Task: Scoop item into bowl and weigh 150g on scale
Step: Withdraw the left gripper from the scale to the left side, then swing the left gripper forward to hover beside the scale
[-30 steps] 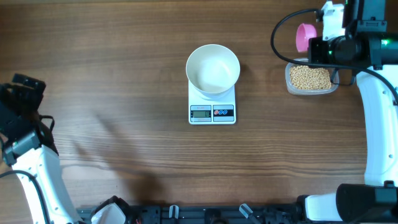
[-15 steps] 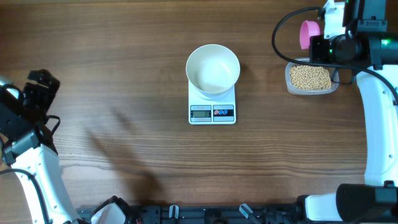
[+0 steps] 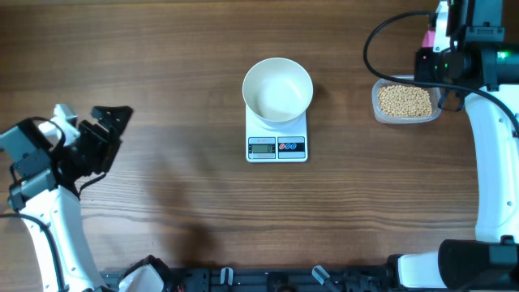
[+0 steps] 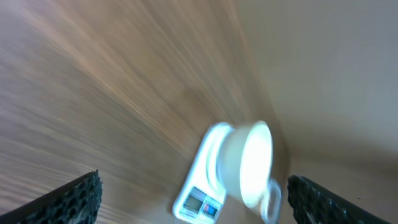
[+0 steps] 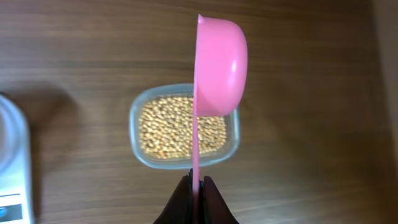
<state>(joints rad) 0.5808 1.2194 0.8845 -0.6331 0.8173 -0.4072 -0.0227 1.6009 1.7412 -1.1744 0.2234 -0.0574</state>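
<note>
Overhead view: the beans (image 3: 405, 100) lie in a clear tub (image 3: 377, 101) at the right side of the table (image 3: 162, 65), none yet in the bowl (image 3: 278, 91). The bowl is empty and sits squarely on the scale (image 3: 277, 147) at mid-table, well apart from the tub and to its left.

Right wrist view: the right gripper (image 5: 194, 186) is pinched tight on the thin handle of a pink scoop (image 5: 219, 65). The scoop is turned on edge, with its mouth to the left and its rounded back to the right. Its long axis runs straight out from the fingers, across the tub's short side, and the cup overlaps the tub's far right corner. It appears to hang above the beans and not among them, though the height cannot be fixed from these views.

Assessment: the beans lie directly under and just left of the cup. The next stroke therefore calls for a drop and a leftward sweep, mouth leading. The right arm is far the nearer.

The left gripper (image 3: 101, 134) stands with fingers wide apart and nothing between them. It is at the table's left, well short of the scale, and faces the scale and bowl.
</note>
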